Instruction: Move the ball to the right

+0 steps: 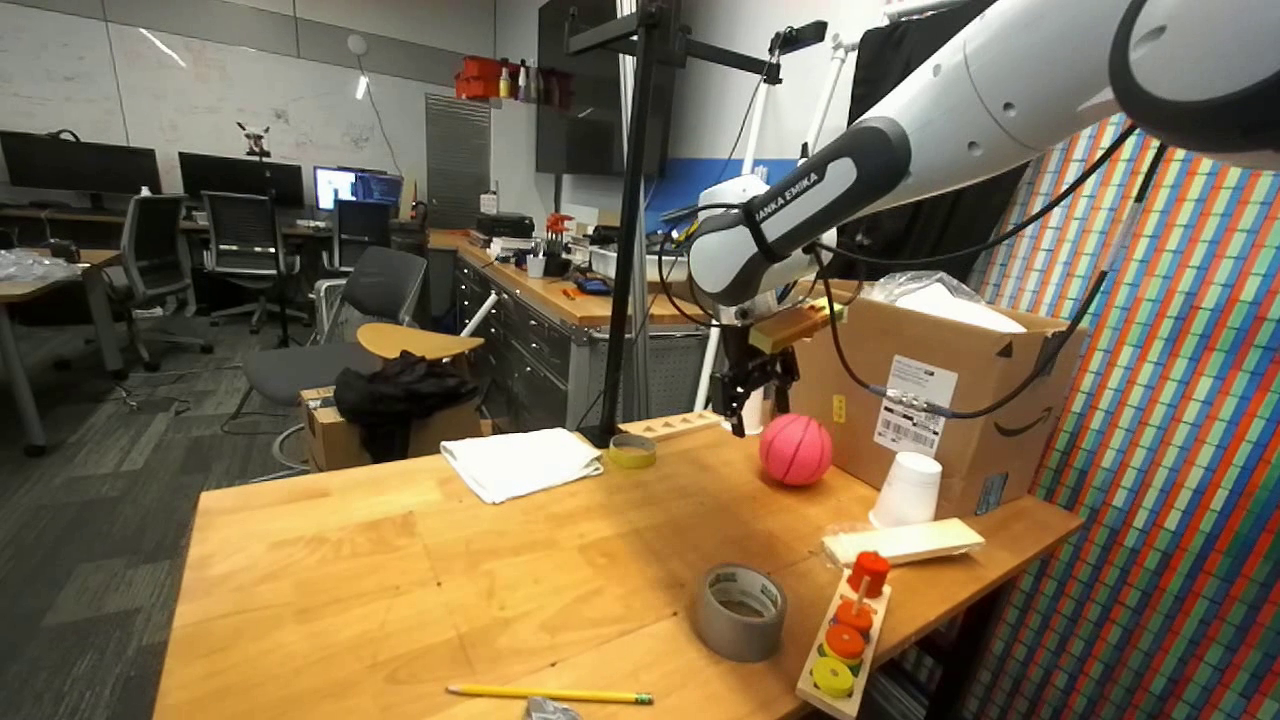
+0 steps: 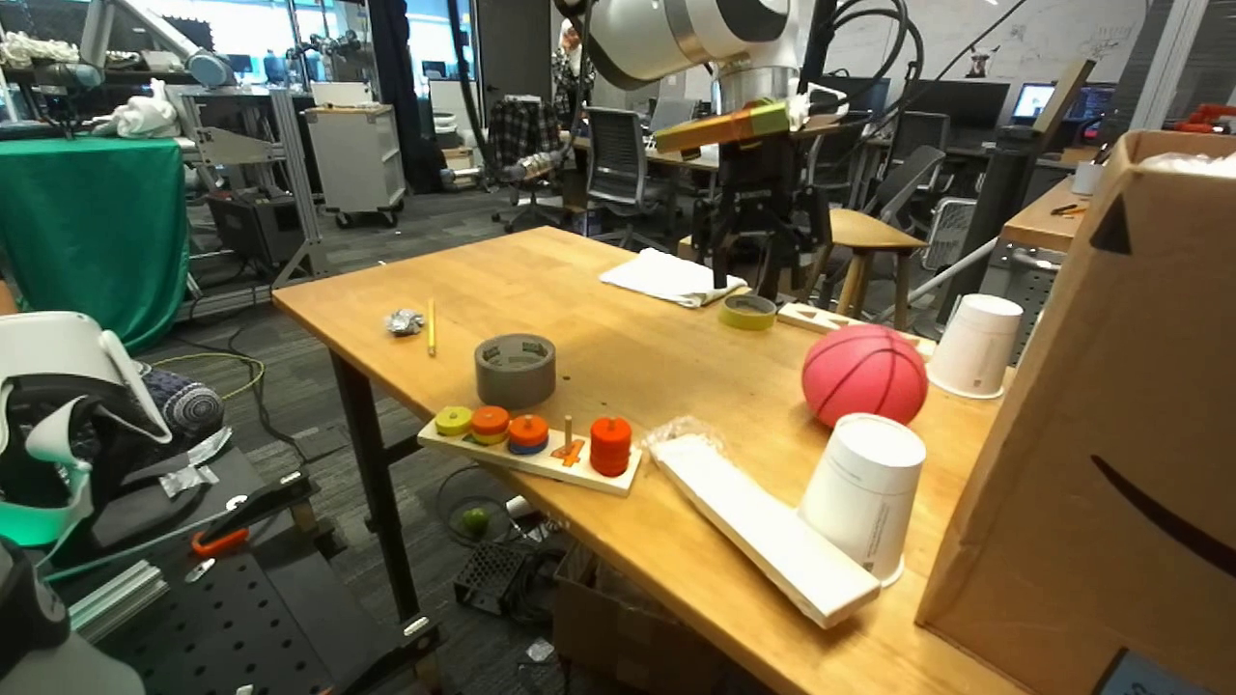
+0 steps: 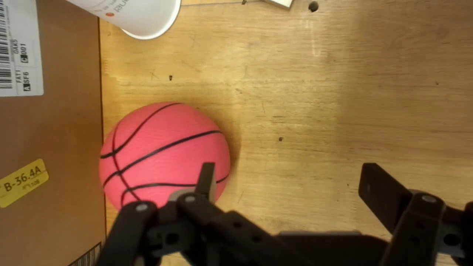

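The pinkish-red ball with dark seam lines (image 1: 796,450) rests on the wooden table beside the cardboard box. It shows whole in an exterior view (image 2: 863,375), and in the wrist view (image 3: 162,147) it lies left of the space between the fingers. My gripper (image 1: 760,418) is open and empty, pointing down above the table; it also shows in an exterior view (image 2: 744,288). In the wrist view, the fingers of my gripper (image 3: 289,173) stand wide apart over bare wood. The left finger overlaps the ball's lower right part. It does not touch the ball.
A cardboard box (image 1: 960,370) stands close beside the ball. A white cup (image 2: 864,492) and a pale wooden plank (image 2: 763,531) lie near it. A grey tape roll (image 1: 740,612), a peg toy (image 1: 845,640), a yellow tape roll (image 1: 632,452) and a white cloth (image 1: 520,462) are on the table.
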Controlling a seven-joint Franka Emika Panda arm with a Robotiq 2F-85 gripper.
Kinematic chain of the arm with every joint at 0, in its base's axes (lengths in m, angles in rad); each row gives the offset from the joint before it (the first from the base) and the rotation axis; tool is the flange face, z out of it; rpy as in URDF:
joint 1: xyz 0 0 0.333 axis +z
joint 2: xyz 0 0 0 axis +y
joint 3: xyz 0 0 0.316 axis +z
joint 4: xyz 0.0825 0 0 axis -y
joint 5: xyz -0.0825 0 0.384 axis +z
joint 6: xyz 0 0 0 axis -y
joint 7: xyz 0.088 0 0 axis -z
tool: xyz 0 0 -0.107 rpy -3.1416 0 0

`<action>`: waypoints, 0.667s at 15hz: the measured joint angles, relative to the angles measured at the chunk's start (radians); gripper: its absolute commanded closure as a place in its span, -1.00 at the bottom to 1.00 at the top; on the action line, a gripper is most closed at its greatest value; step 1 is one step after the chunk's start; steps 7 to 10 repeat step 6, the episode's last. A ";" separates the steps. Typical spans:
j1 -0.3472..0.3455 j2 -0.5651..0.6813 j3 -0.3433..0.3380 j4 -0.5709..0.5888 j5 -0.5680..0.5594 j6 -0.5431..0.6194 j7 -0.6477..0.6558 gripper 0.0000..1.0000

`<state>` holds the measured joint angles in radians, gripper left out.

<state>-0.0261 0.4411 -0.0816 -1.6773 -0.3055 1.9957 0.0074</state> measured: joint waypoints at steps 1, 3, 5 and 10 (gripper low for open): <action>0.003 -0.010 0.001 -0.010 0.001 0.000 0.003 -1.00; -0.002 -0.013 -0.001 -0.020 0.001 0.000 0.004 -1.00; -0.007 -0.013 -0.001 -0.024 0.001 0.001 0.004 -1.00; -0.008 -0.013 -0.001 -0.025 0.001 0.001 0.004 -1.00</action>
